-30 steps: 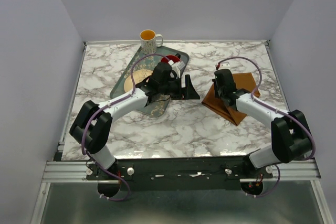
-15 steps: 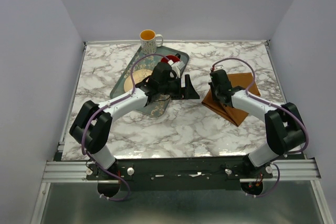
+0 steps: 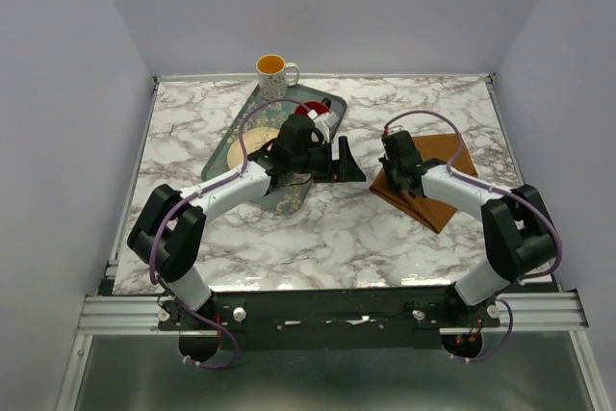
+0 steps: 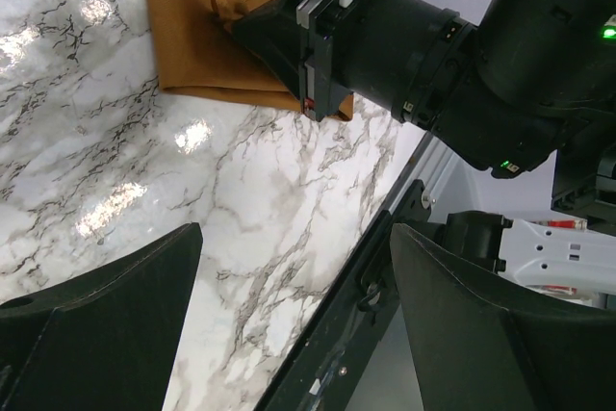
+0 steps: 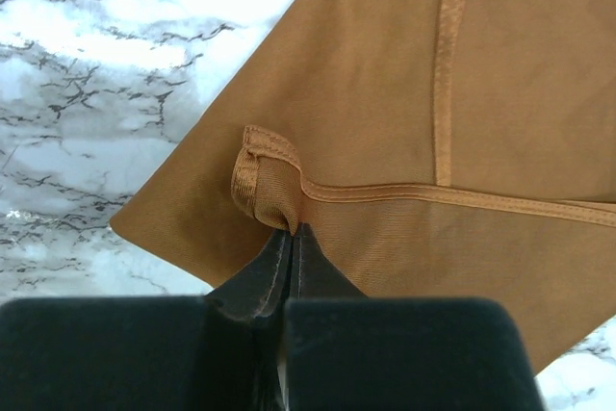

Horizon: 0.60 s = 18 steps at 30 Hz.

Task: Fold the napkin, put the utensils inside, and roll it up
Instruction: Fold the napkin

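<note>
The rust-brown napkin point(image 3: 448, 156) lies partly folded on the right of the marble table. My right gripper point(image 3: 395, 178) is over its left corner. In the right wrist view that gripper point(image 5: 294, 230) is shut on a pinched-up hemmed fold of the napkin point(image 5: 385, 93). My left gripper point(image 3: 348, 163) hovers open between the tray and the napkin, holding nothing. In the left wrist view it point(image 4: 295, 238) looks across bare marble at the napkin point(image 4: 192, 36) and the right gripper point(image 4: 260, 31). The utensils are hidden from view.
A dark green patterned tray point(image 3: 214, 163) sits at the back left with a tan plate point(image 3: 236, 153) on it, partly under my left arm. A yellow-lined mug point(image 3: 274, 74) stands behind the tray. White walls enclose the table.
My right gripper has moved left with the napkin fold pinched in it, and the rest of the cloth has stayed in place. The left arm has not moved.
</note>
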Each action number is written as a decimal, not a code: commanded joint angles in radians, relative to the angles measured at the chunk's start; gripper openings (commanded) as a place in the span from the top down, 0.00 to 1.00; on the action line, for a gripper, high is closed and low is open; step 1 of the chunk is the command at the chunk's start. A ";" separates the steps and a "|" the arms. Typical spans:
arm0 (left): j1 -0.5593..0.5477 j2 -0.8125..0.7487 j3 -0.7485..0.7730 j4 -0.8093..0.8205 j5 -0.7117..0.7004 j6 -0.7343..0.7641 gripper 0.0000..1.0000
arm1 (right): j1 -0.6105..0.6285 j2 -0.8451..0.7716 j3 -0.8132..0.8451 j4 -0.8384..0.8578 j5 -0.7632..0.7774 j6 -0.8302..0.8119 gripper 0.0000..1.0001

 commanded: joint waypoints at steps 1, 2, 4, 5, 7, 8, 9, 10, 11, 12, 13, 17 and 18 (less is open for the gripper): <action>0.006 0.008 0.020 -0.004 -0.007 0.007 0.12 | 0.012 0.024 0.014 -0.046 -0.046 -0.005 0.91; 0.006 0.008 0.022 -0.004 -0.007 0.010 0.12 | 0.013 0.021 0.011 -0.049 -0.053 -0.002 0.88; 0.007 0.010 0.023 -0.004 -0.008 0.010 0.12 | 0.011 0.012 -0.004 -0.051 -0.068 0.003 0.85; 0.006 0.010 0.022 -0.004 -0.010 0.009 0.12 | 0.011 0.006 -0.009 -0.050 -0.071 0.004 0.77; 0.007 0.019 0.025 -0.004 -0.011 0.010 0.12 | 0.012 0.001 -0.006 -0.054 -0.079 0.014 0.68; 0.007 0.024 0.033 -0.004 -0.011 0.010 0.12 | 0.013 -0.016 -0.001 -0.060 -0.082 0.024 0.61; 0.007 0.034 0.037 -0.004 -0.011 0.009 0.12 | 0.011 -0.027 0.003 -0.066 -0.089 0.029 0.57; 0.007 0.039 0.042 -0.004 -0.013 0.010 0.12 | 0.012 -0.045 0.008 -0.080 -0.111 0.034 0.54; 0.007 0.045 0.055 -0.031 -0.019 0.012 0.11 | 0.011 -0.063 0.017 -0.092 -0.123 0.040 0.48; 0.007 0.056 0.062 -0.033 -0.020 0.013 0.11 | 0.011 -0.100 0.020 -0.103 -0.129 0.046 0.45; 0.007 0.064 0.069 -0.034 -0.020 0.010 0.11 | 0.011 -0.120 0.017 -0.117 -0.125 0.050 0.42; 0.004 0.117 0.103 -0.010 -0.011 -0.023 0.12 | -0.015 -0.217 -0.038 -0.111 -0.044 0.133 0.33; 0.004 0.148 0.111 0.016 0.006 -0.036 0.13 | -0.030 -0.228 -0.053 -0.105 -0.043 0.149 0.33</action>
